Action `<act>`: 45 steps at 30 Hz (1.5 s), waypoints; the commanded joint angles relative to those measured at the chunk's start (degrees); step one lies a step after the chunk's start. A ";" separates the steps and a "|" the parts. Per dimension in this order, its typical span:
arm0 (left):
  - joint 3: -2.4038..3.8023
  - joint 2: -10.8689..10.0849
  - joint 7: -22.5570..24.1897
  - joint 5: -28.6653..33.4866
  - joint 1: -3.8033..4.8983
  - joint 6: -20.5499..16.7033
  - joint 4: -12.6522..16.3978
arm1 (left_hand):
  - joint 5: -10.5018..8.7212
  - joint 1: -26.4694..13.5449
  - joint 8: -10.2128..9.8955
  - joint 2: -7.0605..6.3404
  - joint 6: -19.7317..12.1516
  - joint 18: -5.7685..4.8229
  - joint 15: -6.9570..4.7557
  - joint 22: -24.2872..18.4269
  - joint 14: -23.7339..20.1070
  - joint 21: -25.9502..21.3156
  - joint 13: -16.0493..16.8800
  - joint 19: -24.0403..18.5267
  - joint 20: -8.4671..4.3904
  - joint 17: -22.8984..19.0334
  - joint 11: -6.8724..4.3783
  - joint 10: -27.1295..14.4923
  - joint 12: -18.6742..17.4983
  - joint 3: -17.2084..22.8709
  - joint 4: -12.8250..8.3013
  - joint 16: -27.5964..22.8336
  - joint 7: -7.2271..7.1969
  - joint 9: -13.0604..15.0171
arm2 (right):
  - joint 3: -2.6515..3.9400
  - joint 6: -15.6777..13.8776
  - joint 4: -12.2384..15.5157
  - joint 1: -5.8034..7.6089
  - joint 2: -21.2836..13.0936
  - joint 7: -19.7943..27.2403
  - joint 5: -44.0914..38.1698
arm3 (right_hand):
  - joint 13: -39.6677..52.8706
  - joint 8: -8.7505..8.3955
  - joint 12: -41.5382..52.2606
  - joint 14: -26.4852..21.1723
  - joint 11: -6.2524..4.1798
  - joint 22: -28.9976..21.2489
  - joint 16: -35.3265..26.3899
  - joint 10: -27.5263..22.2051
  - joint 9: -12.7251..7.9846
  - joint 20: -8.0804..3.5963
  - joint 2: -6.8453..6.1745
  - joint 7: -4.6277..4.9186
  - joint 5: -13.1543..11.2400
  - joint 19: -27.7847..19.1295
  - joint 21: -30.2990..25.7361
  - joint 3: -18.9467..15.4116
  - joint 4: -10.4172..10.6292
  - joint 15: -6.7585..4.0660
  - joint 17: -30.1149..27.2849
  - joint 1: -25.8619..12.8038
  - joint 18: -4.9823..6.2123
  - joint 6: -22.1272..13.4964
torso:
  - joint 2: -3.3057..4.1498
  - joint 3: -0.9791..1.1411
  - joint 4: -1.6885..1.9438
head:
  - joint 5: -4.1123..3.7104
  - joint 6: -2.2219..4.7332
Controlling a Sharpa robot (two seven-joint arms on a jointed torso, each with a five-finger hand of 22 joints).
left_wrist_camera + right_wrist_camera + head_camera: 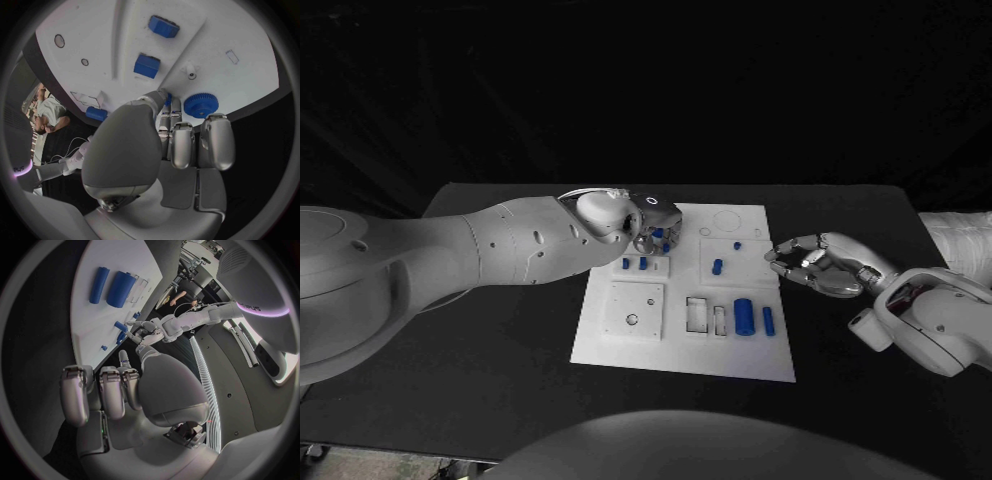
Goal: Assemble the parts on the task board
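While left hand point(651, 222) hovers, two cylinders point(744, 316) lie on task board point(678, 352).

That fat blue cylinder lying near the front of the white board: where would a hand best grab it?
Probably across its round middle, from straight above. The fat blue cylinder lies flat on the white task board, long axis running toward the robot, with a thinner blue rod close on one side, so fingers should straddle its width carefully. The right hand hovers nearest.
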 commanded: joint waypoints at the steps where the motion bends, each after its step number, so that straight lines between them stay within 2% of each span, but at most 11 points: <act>1: -0.02 0.23 0.76 0.31 -0.28 -0.71 -0.22 | 0.30 0.56 0.56 0.32 0.67 -0.04 0.05 11.56 2.29 -0.19 0.24 0.39 0.18 -0.05 -0.07 0.85 0.48 0.29 -0.58 -0.28 -0.11 0.12 | 0.00 1.04 0.05 -0.01 -0.03 -0.10 -0.14 | 14.94 0.36 0.15 5.87 -0.18 12.80 0.20 6.37 0.09 0.17 -0.22 -0.09 0.32 0.69 -0.36 0.23 -0.02 0.31 15.07 -0.25 0.04 0.24 | 0.02 0.01 -0.01 | -0.22 0.00; 8: -0.01 0.13 0.79 0.29 -0.45 -2.38 -0.16 | 0.86 1.28 1.97 1.41 3.05 -0.07 0.00 11.60 2.36 -0.12 1.13 0.45 0.10 -0.11 -0.12 2.89 1.69 0.06 -2.08 -0.17 0.31 0.58 | 0.00 1.10 -0.03 -0.01 0.08 -0.21 -0.13 | 14.94 0.36 0.15 5.87 -0.18 12.79 0.20 6.37 0.08 0.17 -0.22 -0.09 0.33 0.67 -0.38 0.24 -0.01 0.31 15.07 -0.25 0.04 0.24 | 0.00 0.00 -0.03 | -0.36 0.00; 13: -0.01 -0.37 0.56 0.03 -0.51 -5.73 0.30 | 1.84 1.49 3.12 2.06 5.27 -0.11 0.05 11.65 2.43 0.07 1.66 0.59 0.12 -0.42 0.00 4.50 2.39 -0.44 -2.99 -0.24 0.73 0.97 | 0.00 1.12 -0.12 -0.01 0.09 -0.20 -0.13 | 14.94 0.35 0.15 5.87 -0.18 12.77 0.20 6.37 0.08 0.17 -0.22 -0.08 0.33 0.64 -0.41 0.24 -0.01 0.31 15.07 -0.25 0.05 0.22 | -0.05 0.01 0.02 | -0.25 0.00; 18: 0.03 -1.55 -0.27 0.21 -0.52 -9.59 1.66 | 1.19 1.01 3.79 2.32 6.95 -0.02 0.14 11.50 2.51 -0.42 1.72 0.46 0.20 -0.84 0.19 5.51 2.41 -0.98 -3.07 -0.42 1.14 1.23 | 0.00 0.91 -0.13 -0.01 0.00 -0.06 -0.13 | 14.94 0.33 0.15 5.87 -0.18 12.77 0.20 6.37 0.07 0.17 -0.24 -0.08 0.33 0.63 -0.42 0.25 -0.01 0.31 15.07 -0.24 0.06 0.19 | -0.02 -0.02 -0.02 | -0.25 0.00; 21: 0.13 -2.91 -0.69 0.84 -0.48 -11.06 3.14 | 1.11 1.11 3.76 2.23 7.14 -0.01 0.18 11.49 2.57 -0.46 1.73 0.47 0.22 -0.92 0.35 5.98 2.39 -0.98 -3.22 -0.46 1.38 1.21 | 0.00 0.88 -0.19 -0.01 -0.11 -0.06 -0.13 | 14.94 0.33 0.15 5.87 -0.18 12.77 0.20 6.37 0.07 0.17 -0.24 -0.08 0.33 0.63 -0.42 0.25 -0.01 0.31 15.07 -0.24 0.06 0.19 | -0.08 0.01 0.08 | -0.25 0.00; 25: 0.36 -4.77 -1.09 1.16 -0.04 -11.11 5.01 | 1.08 1.08 3.78 2.18 7.30 -0.01 0.23 11.48 2.59 -0.51 1.71 0.47 0.25 -1.00 0.44 6.14 2.33 -0.98 -3.23 -0.50 1.53 1.21 | -0.01 1.00 -0.30 -0.02 -0.15 -0.13 -0.12 | 14.94 0.33 0.15 5.87 -0.18 12.77 0.20 6.37 0.07 0.17 -0.24 -0.08 0.33 0.63 -0.42 0.25 -0.01 0.31 15.07 -0.24 0.06 0.19 | -0.09 0.01 0.05 | -0.10 0.00; 30: 0.57 -7.48 -1.49 1.31 1.34 -10.61 7.47 | 1.04 1.08 3.78 2.13 7.41 0.02 0.27 11.44 2.58 -0.66 1.71 0.41 0.28 -1.12 0.48 6.27 2.29 -0.98 -3.24 -0.57 1.60 1.22 | -0.01 1.21 -0.43 -0.04 -0.07 -0.28 -0.12 | 14.94 0.32 0.15 5.87 -0.17 12.79 0.20 6.37 0.07 0.17 -0.27 -0.07 0.34 0.67 -0.39 0.25 -0.02 0.31 15.07 -0.23 0.04 0.17 | -0.04 0.01 0.04 | -0.09 0.00; 35: 0.30 -10.01 -2.59 1.62 2.47 -8.81 9.60 | 0.38 0.93 3.58 2.01 7.36 0.08 0.39 11.34 2.55 -1.02 1.53 0.27 0.38 -1.36 0.47 6.12 1.80 -0.98 -3.06 -0.71 1.57 1.12 | -0.01 1.47 -0.50 -0.05 0.00 -0.44 -0.13 | 14.94 0.32 0.15 5.87 -0.17 12.77 0.20 6.37 0.07 0.17 -0.29 -0.07 0.34 0.64 -0.41 0.26 -0.03 0.31 15.07 -0.22 0.05 0.16 | -0.03 0.02 0.03 | 0.30 0.00; 39: 0.12 -11.18 -3.39 3.49 2.73 -7.63 10.45 | -0.34 0.91 3.25 2.09 7.08 0.09 0.40 11.33 2.50 -1.10 1.37 0.26 0.42 -1.61 0.54 6.18 1.39 -0.90 -2.88 -0.85 1.63 0.97 | -0.01 1.60 -0.61 -0.11 0.06 -0.46 -0.13 | 14.94 0.31 0.15 5.87 -0.17 12.77 0.20 6.37 0.07 0.17 -0.32 -0.08 0.34 0.63 -0.43 0.27 -0.05 0.31 15.07 -0.20 0.06 0.16 | 0.02 0.00 0.07 | 0.34 0.00; 45: -0.10 -12.34 -3.97 5.31 2.61 -5.87 11.07 | -0.56 0.97 2.85 2.09 6.64 0.13 0.48 11.27 2.40 -1.36 1.20 0.17 0.48 -2.05 0.74 6.08 0.97 -0.82 -2.79 -1.10 1.81 0.78 | -0.02 1.77 -0.78 -0.26 0.25 -0.42 -0.13 | 14.94 0.32 0.15 5.87 -0.17 12.78 0.20 6.37 0.07 0.17 -0.37 -0.08 0.36 0.65 -0.40 0.28 -0.09 0.31 15.07 -0.15 0.05 0.15 | 0.07 0.01 0.00 | 0.62 0.00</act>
